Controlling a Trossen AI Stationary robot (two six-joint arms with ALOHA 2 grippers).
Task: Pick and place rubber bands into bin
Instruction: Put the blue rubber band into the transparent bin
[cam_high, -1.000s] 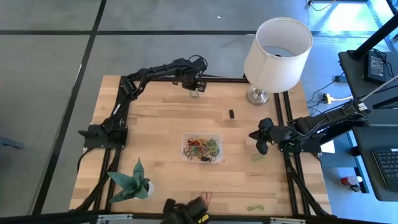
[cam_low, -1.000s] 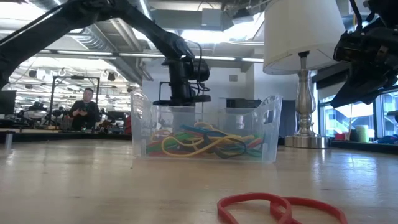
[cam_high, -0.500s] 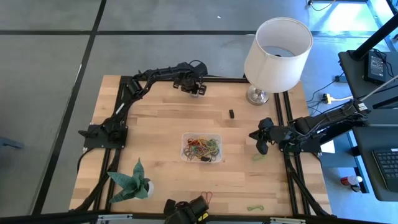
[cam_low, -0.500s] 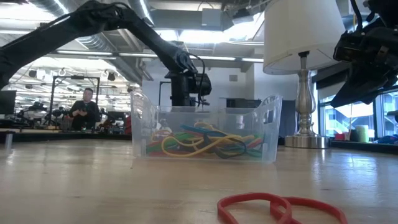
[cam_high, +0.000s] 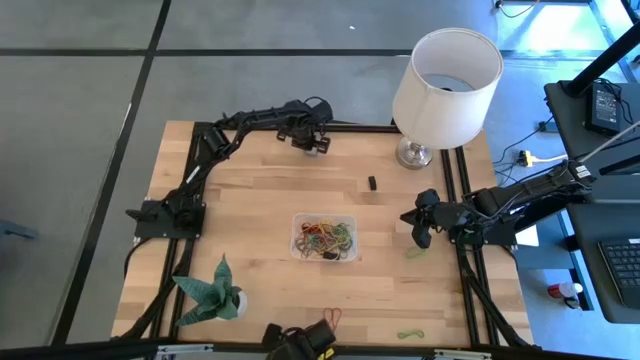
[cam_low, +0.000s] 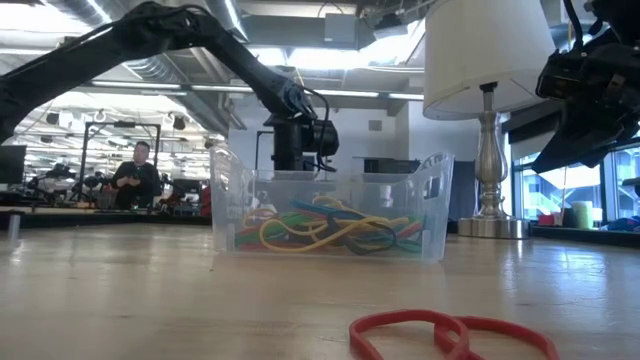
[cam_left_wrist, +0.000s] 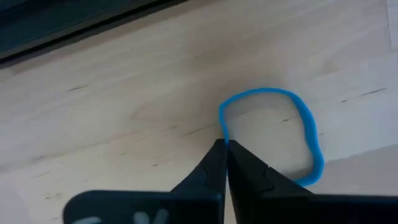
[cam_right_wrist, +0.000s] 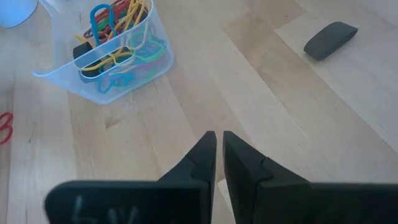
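Note:
A blue rubber band (cam_left_wrist: 292, 134) lies flat on the wood near the table's far edge. My left gripper (cam_high: 315, 147) stands over it, pointing down, shut on the band's rim. The clear bin (cam_high: 324, 237) sits mid-table with several coloured rubber bands in it, and it also shows in the low view (cam_low: 330, 205) and the right wrist view (cam_right_wrist: 106, 56). Loose bands rest on the table: a red one (cam_high: 332, 316) and a green one (cam_high: 411, 334) near the front edge, and another green one (cam_high: 416, 252) by my right gripper (cam_high: 420, 236). That gripper hangs shut at the right side, holding nothing. My left gripper pinches a single strand of the blue rubber band's rim (cam_left_wrist: 222, 129) between its two fingertips. The fingers come from above, pointing down, and the tips meet at the table's surface. The rest of the loop lies flat and slack on the wood.
A white lamp (cam_high: 445, 75) stands at the far right corner. A small black object (cam_high: 372, 183) lies between the lamp and the bin. A green folded-paper plant (cam_high: 210, 290) sits at the near left. A person (cam_low: 135, 175) stands far off in the room.
My left gripper has sunk toward the table at the far edge, its arm stretching out a little, and now stands low behind the bin in the low view. My right arm has kept still.

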